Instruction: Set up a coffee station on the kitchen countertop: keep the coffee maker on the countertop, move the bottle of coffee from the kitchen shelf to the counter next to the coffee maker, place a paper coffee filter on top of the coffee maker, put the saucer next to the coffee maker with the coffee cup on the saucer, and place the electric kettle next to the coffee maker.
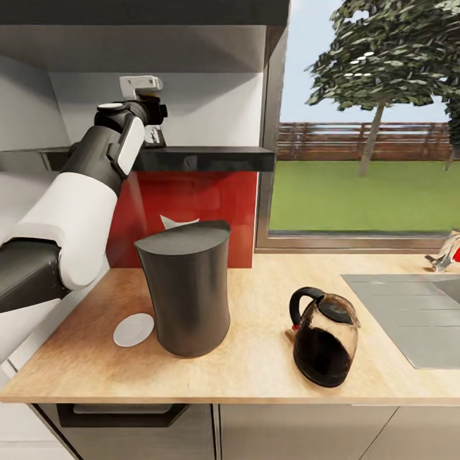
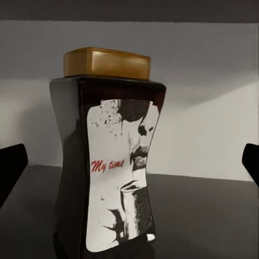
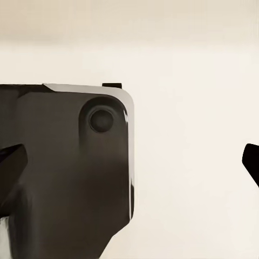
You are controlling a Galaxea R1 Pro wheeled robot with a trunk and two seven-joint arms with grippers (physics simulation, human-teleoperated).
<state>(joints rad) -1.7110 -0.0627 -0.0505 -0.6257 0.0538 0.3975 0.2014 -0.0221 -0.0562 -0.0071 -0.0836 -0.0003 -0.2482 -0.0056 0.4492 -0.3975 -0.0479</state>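
Note:
The bottle of coffee point(image 2: 108, 162), dark with a gold lid and a "My time" label, stands upright on the black shelf point(image 1: 211, 158). My left gripper point(image 2: 129, 167) is open, its fingertips point(image 2: 12, 171) wide apart on either side, and the bottle is just ahead between them, untouched. In the head view the left gripper point(image 1: 153, 134) is raised to the shelf. The dark grey coffee maker point(image 1: 186, 287) stands on the wooden countertop point(image 1: 255, 358). The glass electric kettle point(image 1: 324, 337) sits to its right. A flat white disc point(image 1: 133, 329) lies to its left. My right gripper point(image 3: 129, 162) is open and holds nothing.
A grey sink point(image 1: 409, 313) is set into the counter at the right, under a large window point(image 1: 364, 128). A red backsplash point(image 1: 185, 211) runs behind the coffee maker. An upper cabinet point(image 1: 140, 19) hangs above the shelf. A dark rounded panel point(image 3: 75, 172) lies in front of the right gripper.

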